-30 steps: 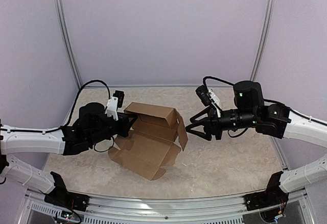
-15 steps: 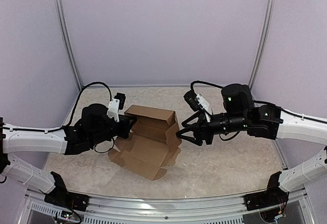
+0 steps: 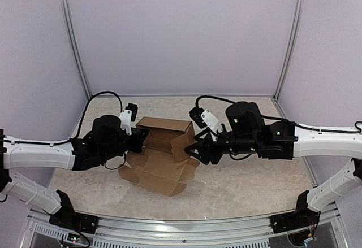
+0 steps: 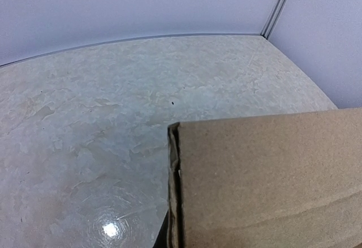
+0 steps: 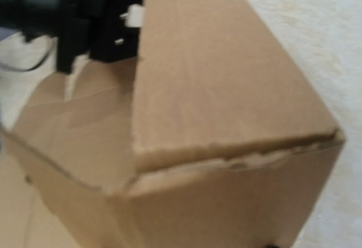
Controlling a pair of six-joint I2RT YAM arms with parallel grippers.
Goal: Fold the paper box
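Note:
The paper box (image 3: 161,168) is plain brown cardboard, half formed in the middle of the table. Its back wall stands up and its front panel lies flat. My left gripper (image 3: 145,141) is shut on the box's left wall. In the left wrist view the doubled cardboard edge (image 4: 175,191) fills the lower right and hides the fingers. My right gripper (image 3: 194,149) is open, its fingers spread against the box's right end flap. In the right wrist view the box (image 5: 215,90) fills the frame and hides the fingers, and the left gripper (image 5: 104,27) shows at the top left.
The marbled tabletop (image 3: 254,186) is walled by pale lilac panels with aluminium posts (image 3: 72,39) at the back corners. A metal rail (image 3: 181,231) runs along the near edge between the arm bases.
My right arm has moved left up to the box and pushed its right end flap inward, with the jaws spreading a little wider. The left gripper has kept its hold and barely moved.

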